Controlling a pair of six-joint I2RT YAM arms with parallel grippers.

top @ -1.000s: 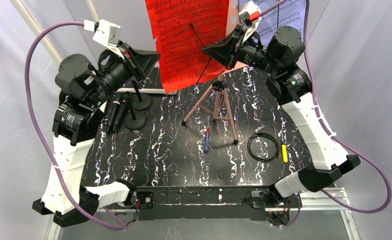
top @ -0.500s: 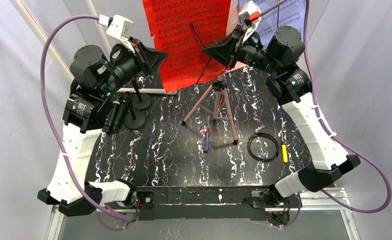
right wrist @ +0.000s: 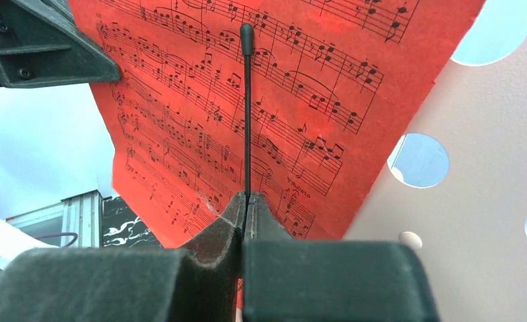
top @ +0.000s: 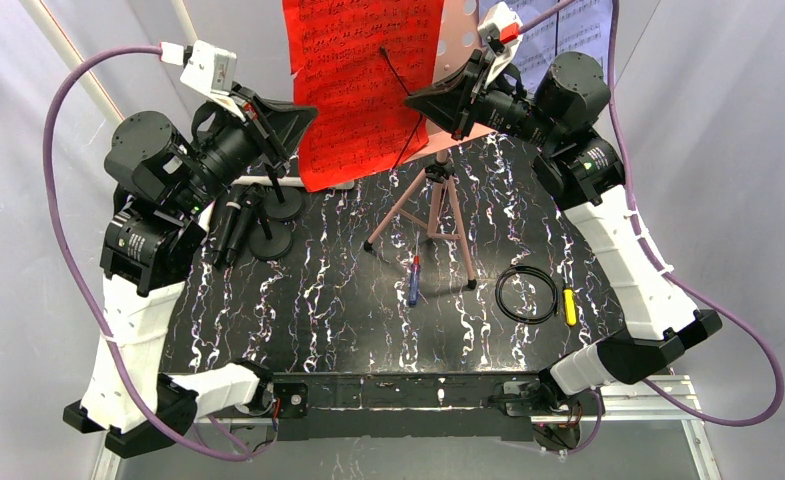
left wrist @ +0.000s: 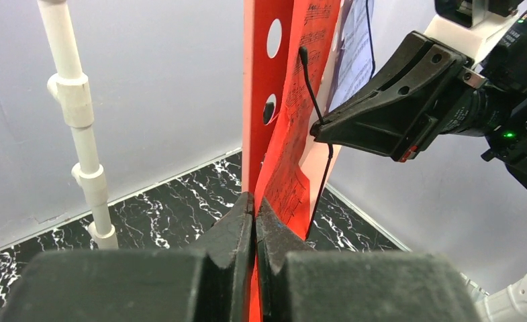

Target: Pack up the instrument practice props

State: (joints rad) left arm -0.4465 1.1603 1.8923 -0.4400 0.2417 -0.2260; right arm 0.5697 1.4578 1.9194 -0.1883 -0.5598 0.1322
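Note:
The red music sheet [top: 368, 80] hangs on the pink hole-punched rack [top: 465, 30], which stands on tripod legs [top: 436, 215]. My left gripper [top: 311, 110] is shut on the sheet's lower left edge [left wrist: 294, 134], jaws pressed on the paper [left wrist: 254, 208]. My right gripper [top: 415, 97] is shut on the rack's thin black page-holder wire [right wrist: 247, 114], which lies across the red sheet [right wrist: 180, 100]; the tips meet around the wire [right wrist: 246, 199]. A white music sheet [top: 568, 30] sits behind the right arm. Two black microphones [top: 258, 235] with round bases stand under the left arm.
The white plastic pipe frame [top: 68, 60] runs along the back left and its post [left wrist: 79, 121] stands close to my left gripper. On the black marbled table [top: 348, 330] lie a blue and red screwdriver [top: 413, 280], a black cable coil [top: 526, 293] and a small yellow item [top: 569, 306].
The left arm swung up and right, then came back to where it was. The red sheet has shifted slightly left across the rack. The right arm has not moved.

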